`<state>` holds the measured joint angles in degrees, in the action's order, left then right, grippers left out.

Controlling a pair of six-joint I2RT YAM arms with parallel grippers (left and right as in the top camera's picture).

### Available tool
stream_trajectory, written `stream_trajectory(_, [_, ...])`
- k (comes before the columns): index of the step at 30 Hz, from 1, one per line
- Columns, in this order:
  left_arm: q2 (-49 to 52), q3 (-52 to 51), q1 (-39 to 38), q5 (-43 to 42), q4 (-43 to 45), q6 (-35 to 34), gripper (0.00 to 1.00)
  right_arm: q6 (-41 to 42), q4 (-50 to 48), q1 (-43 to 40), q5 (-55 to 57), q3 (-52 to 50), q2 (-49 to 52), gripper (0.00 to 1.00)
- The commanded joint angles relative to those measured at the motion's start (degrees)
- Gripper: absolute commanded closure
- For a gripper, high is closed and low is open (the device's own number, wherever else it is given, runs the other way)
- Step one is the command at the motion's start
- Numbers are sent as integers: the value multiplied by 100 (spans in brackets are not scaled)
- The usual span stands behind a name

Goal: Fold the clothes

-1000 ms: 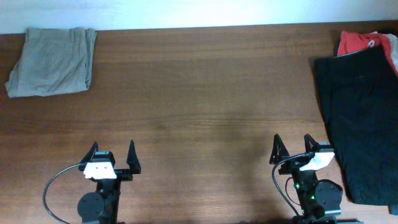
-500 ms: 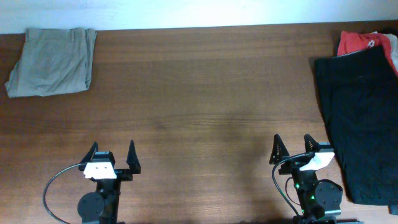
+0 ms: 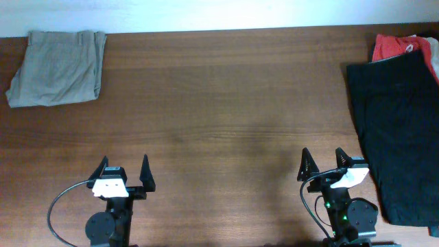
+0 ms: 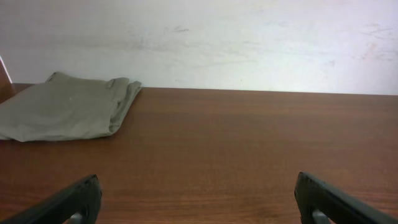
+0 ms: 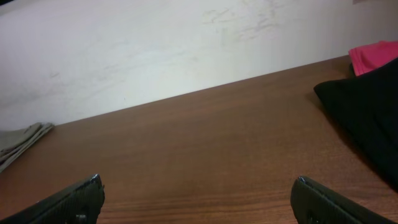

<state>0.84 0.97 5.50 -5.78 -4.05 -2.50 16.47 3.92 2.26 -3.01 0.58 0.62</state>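
Black shorts lie spread flat along the table's right edge; they also show in the right wrist view. A red-and-white top lies under their far end, and it shows in the right wrist view. Folded khaki shorts sit at the far left corner, also in the left wrist view. My left gripper is open and empty near the front edge. My right gripper is open and empty, just left of the black shorts.
The wooden table ends at a white wall at the back. A cable loops beside the left arm's base.
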Motion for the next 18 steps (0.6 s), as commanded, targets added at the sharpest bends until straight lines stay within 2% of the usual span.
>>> stream_trajectory(1, [-42,-46,26,-44,0,127,1,-17,37,35,28,-26,-37,1])
stream_trajectory(5, [-42,-46,26,-44,0,127,1,-7,17,35,26,-26,-37,1])
stream_trajectory(9, [-42,-46,26,-44,0,127,1,1320,-26,35,-695,-26,-37,1])
stream_trajectory(11, [-42,-46,26,-44,0,127,1,1580,-72,35,-1174,-26,-37,1])
stream_trajectory(14, [-42,-46,26,-44,0,127,1,1585,-133,35,-1659,-26,-37,1])
stream_trajectory(18, [-42,-46,26,-46,0,127,1,1576,-127,35,-1600,-26,-37,1])
